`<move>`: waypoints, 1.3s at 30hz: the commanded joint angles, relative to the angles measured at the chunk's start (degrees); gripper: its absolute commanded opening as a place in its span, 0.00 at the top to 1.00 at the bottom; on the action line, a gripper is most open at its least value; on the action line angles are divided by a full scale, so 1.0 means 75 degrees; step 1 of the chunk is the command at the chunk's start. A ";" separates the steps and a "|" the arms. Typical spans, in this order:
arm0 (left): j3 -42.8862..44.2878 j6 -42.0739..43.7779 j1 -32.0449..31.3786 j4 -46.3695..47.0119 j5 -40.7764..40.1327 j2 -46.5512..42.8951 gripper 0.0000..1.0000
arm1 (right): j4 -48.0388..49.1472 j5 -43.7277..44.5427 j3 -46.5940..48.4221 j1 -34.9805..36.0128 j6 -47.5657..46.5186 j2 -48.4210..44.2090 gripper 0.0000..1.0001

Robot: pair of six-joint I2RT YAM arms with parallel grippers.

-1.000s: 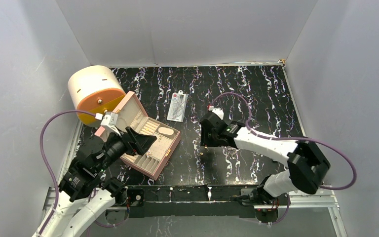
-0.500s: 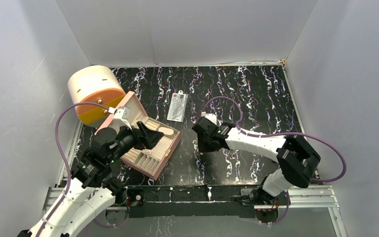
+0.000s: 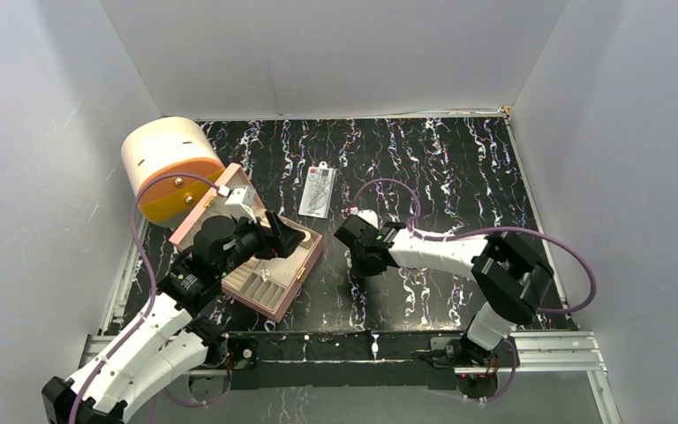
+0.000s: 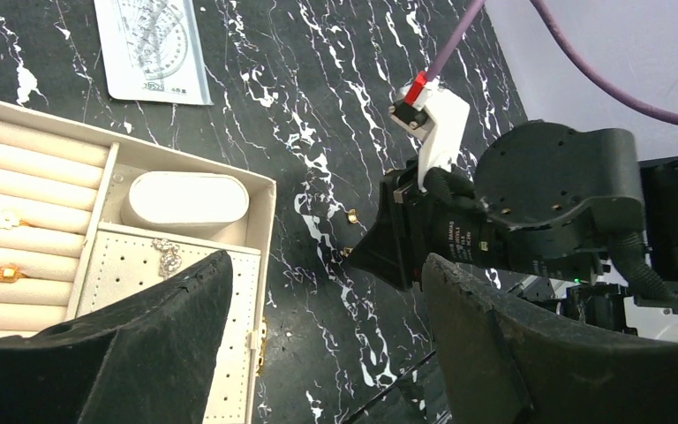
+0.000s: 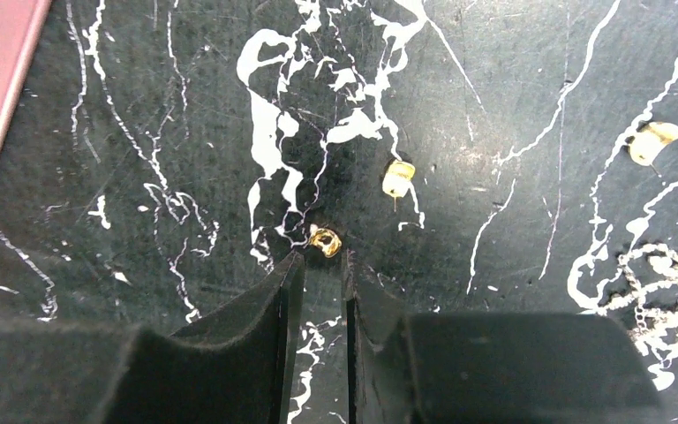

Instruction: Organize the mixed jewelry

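right wrist: gold stud (image 5: 325, 239) just beyond right gripper (image 5: 318, 265)

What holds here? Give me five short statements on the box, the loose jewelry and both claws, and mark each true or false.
1. The pink box is shut. False: its lid stands open, with the ring rolls showing.
2. The left claw is wide open and holds nothing. True.
3. A gold stud lies on the table just ahead of the right claw. True.
4. The clear packet lies inside the box. False: it lies on the table beyond the box.
5. Two gold pieces sit in the ring rolls. True.
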 commanded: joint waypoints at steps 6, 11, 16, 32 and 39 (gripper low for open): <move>-0.0077 0.0120 -0.0028 0.0560 -0.0146 0.0082 0.25 | 0.0106 0.0261 0.0509 0.0002 -0.0419 0.0287 0.69; -0.0068 0.0156 -0.0021 0.0593 -0.0115 0.0217 0.25 | 0.0096 0.0375 0.0651 0.0002 -0.0527 0.0364 0.66; -0.0125 0.0145 -0.0026 0.0599 -0.0130 0.0259 0.25 | 0.0032 0.0437 0.0759 0.0000 -0.0622 0.0549 0.67; -0.0269 0.0085 -0.0028 0.0611 -0.0140 0.0372 0.25 | 0.0008 0.0401 0.0798 0.0003 -0.0688 0.0582 0.88; -0.0288 0.0040 -0.0024 0.0599 -0.0118 0.0384 0.25 | 0.0155 0.0418 0.0751 0.0001 -0.0665 0.0408 1.00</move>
